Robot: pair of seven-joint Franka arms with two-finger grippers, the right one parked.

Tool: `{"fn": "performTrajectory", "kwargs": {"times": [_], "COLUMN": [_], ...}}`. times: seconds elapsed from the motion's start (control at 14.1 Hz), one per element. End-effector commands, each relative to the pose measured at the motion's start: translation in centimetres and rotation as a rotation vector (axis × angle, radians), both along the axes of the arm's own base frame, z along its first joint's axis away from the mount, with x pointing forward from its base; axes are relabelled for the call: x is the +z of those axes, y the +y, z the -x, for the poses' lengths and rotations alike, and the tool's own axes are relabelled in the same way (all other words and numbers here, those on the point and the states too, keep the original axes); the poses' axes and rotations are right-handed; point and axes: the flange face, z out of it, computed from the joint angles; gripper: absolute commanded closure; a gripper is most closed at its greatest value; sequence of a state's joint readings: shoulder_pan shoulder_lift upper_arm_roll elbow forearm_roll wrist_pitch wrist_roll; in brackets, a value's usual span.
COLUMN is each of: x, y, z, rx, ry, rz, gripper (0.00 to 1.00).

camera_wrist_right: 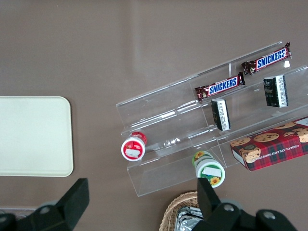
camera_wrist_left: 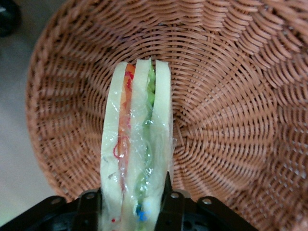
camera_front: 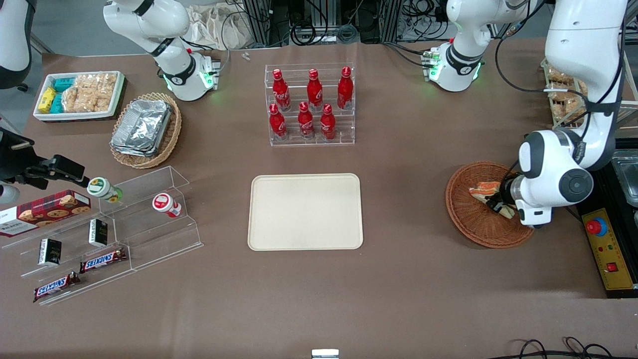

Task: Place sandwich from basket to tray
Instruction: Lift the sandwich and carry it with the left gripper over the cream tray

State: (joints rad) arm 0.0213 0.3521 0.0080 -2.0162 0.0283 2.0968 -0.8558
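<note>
The pincer (camera_wrist_left: 136,211) is gripping the wrapped sandwich (camera_wrist_left: 137,159) between its fingers, down inside the round wicker basket (camera_front: 473,224), so lifting and carrying it to the bare cream tray (camera_front: 305,211), well off sideways on the worktop, are remaining.

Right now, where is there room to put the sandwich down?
The tray is bare all over, and brown table surrounds it up to the bottle rack and the basket. The basket is crowded: the end effector is down inside it, shut on the sandwich. The clear snack shelves toward the parked arm's end are cluttered too.
</note>
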Motion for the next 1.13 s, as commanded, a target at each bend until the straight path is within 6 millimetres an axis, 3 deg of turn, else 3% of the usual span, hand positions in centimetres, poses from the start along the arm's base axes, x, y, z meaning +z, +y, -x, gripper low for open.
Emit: {"fn": "performTrajectory", "kwargs": {"times": [0.0,0.07,0.28,0.49,0.64,0.85,1.06], "x": [8.7,11.1,17.6,19.6,19.7,17.5,14.9], "y": [-1.5,-3.4,-11.6,-20.5,-25.6,-33.9,-38.9], "z": [-0.2,-0.6,-0.7,1.0,1.9,3.9,4.9], "rx": [-0.025,-0.06,-0.263,-0.409,-0.476,-0.608,-0.708], "ry": [-0.008,0.006,0.06,0.031,-0.018,-0.084,-0.138], "rz": [-0.001,0.006,0.05,0.098,0.17,0.21,0.227], "gripper": [1.0,1.0,1.0,1.0,1.0,1.0,1.0]}}
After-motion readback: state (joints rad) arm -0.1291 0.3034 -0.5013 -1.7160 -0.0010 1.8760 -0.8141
